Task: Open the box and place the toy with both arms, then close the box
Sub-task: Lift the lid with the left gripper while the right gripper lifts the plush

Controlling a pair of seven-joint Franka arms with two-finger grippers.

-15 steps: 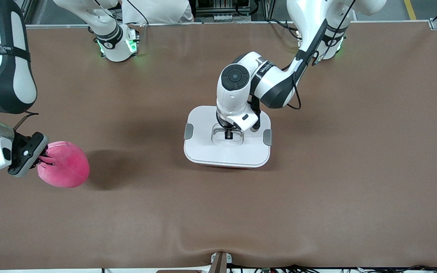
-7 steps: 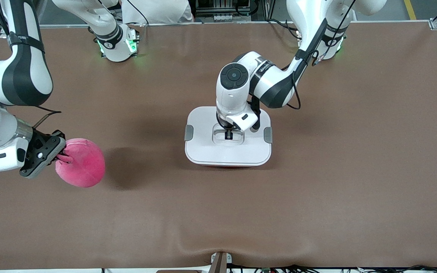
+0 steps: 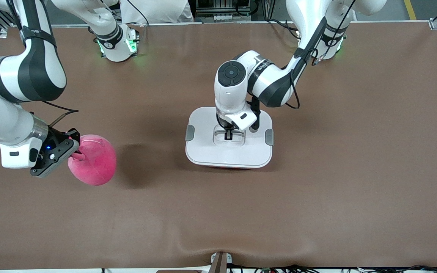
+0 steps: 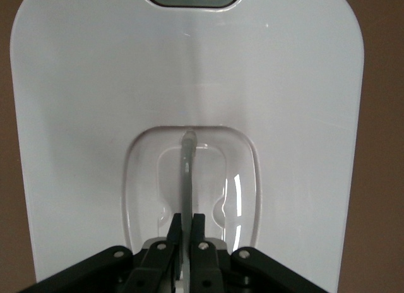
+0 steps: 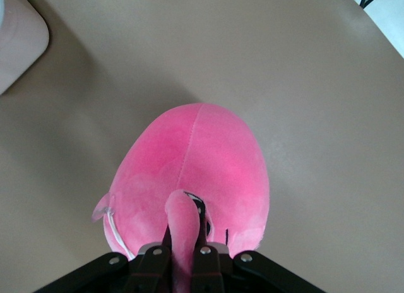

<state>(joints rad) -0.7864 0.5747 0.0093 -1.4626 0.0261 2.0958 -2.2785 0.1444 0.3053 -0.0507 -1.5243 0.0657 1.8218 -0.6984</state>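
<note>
the toy (image 3: 93, 165), clamped in the right gripper (image 3: 75, 155), is nearing the box (image 3: 229, 151) from the table's edge while the left gripper (image 3: 227, 135) is pinching the lid handle (image 4: 187, 179).

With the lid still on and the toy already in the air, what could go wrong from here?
1. The right end effector pinches only a small flap of the toy, so the plush may slip out in transit.
2. The left end effector grips just the thin handle; the lid could tilt or drag the box up.
3. The toy may reach the box early.
</note>
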